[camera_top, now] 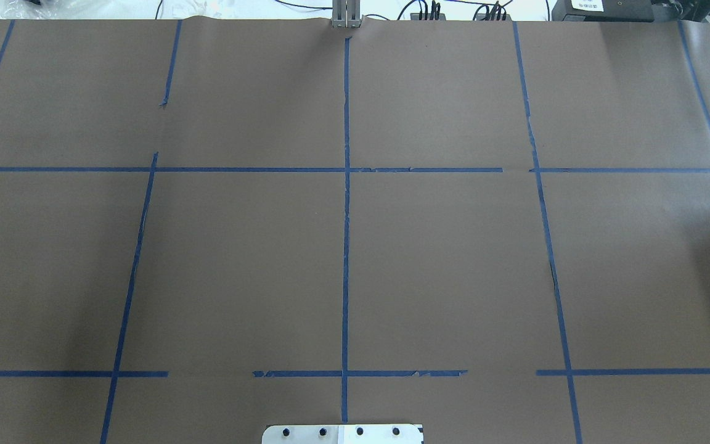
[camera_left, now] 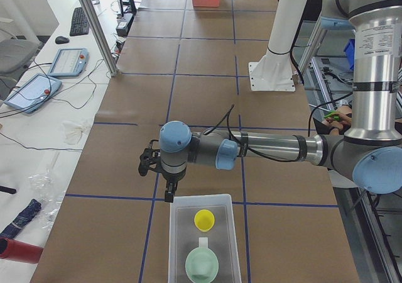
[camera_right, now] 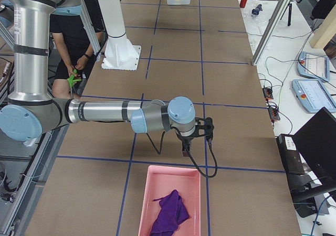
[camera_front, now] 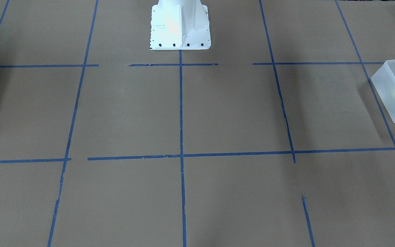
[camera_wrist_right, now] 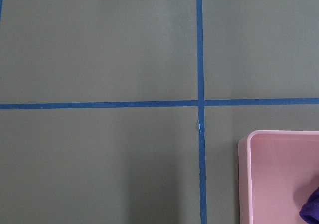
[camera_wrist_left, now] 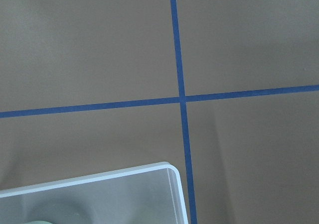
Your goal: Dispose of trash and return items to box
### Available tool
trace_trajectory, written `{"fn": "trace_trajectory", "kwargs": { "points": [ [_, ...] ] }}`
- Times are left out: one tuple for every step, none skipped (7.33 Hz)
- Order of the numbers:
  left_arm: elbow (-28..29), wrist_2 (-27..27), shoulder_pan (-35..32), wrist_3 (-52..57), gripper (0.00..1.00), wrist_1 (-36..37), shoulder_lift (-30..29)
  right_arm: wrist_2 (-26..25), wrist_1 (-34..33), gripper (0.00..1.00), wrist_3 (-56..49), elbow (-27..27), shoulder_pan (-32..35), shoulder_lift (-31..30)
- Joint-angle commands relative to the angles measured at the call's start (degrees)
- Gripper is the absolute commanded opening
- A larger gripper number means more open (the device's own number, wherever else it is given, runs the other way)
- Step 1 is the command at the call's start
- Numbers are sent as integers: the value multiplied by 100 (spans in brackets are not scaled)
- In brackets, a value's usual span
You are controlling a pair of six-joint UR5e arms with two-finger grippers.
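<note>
Seeing cup [camera_left: 204, 220] and bowl [camera_left: 201, 265] sitting inside box [camera_left: 207, 197] at the left end of the table [camera_left: 201, 63], cup on the side nearer the left gripper [camera_left: 168, 194]. Watching that gripper hanging just outside the box wall, pointing down, not telling whether spread or pressed together. Catching right gripper [camera_right: 185, 151] hanging near a pink bin [camera_right: 173, 167] holding a purple cloth [camera_right: 169, 215], jaws likewise not readable.

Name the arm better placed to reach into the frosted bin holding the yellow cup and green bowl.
Left. The left gripper hangs at the edge of the frosted bin, which holds the yellow cup and green bowl. The right gripper is at the table's other end, beside the pink bin.
</note>
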Motion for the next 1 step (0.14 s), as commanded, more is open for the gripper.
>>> {"fn": "trace_trajectory", "kwargs": {
  "points": [
    [5,0,0,0,100,-1,0,5,0,100,-1,5,0,1]
  ]
}}
